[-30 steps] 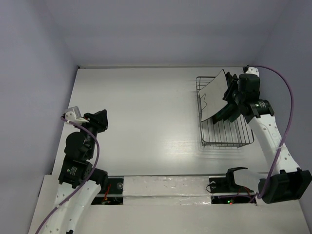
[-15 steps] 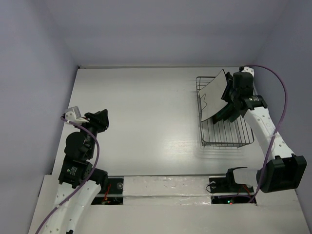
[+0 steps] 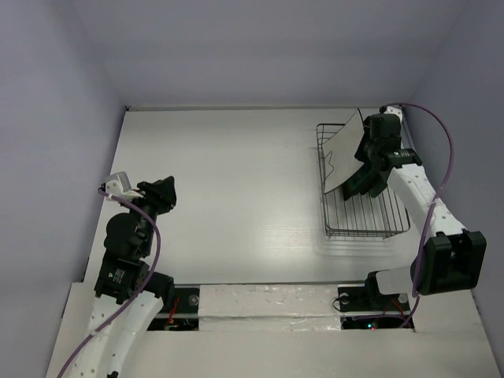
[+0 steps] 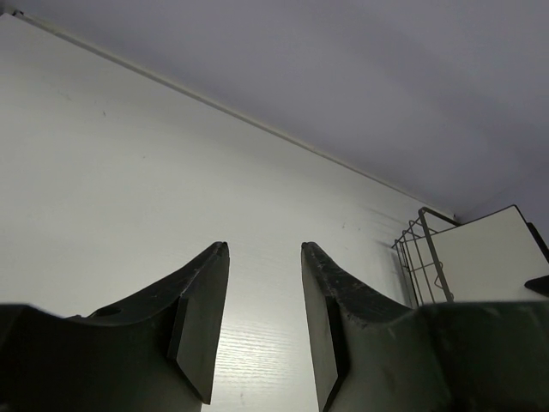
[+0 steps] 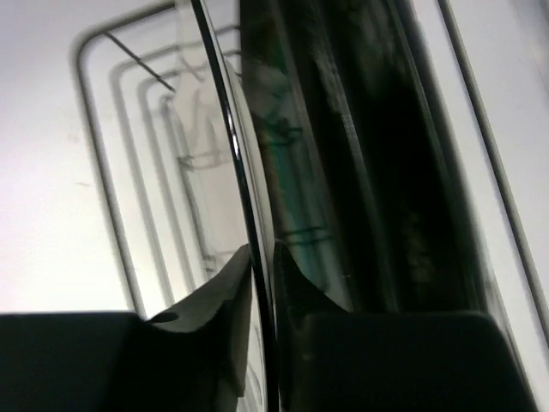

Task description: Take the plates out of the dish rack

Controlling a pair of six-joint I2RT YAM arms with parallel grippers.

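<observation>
The dish rack (image 3: 367, 217) stands at the table's far right. A white plate (image 3: 342, 151) leans upright in its back half. My right gripper (image 3: 360, 163) reaches in from the right and is shut on this plate's edge. In the right wrist view its fingers (image 5: 232, 283) pinch the thin rim of the white plate (image 5: 214, 172), one on each side. Right behind it stand a teal-centred plate (image 5: 296, 172) and a black plate (image 5: 403, 215). My left gripper (image 3: 166, 191) hovers open over the left of the table with nothing between its fingers (image 4: 202, 300); from there the rack (image 4: 413, 257) and white plate (image 4: 489, 253) show far right.
The rack's front half holds only bare wire prongs (image 3: 370, 206). Walls close the table at the back, left and right. Bare white tabletop (image 3: 236, 181) lies between the two arms.
The right wrist has swung back and leftward against the white plate, and its fingers have closed on the rim. The left arm has stayed in place.
</observation>
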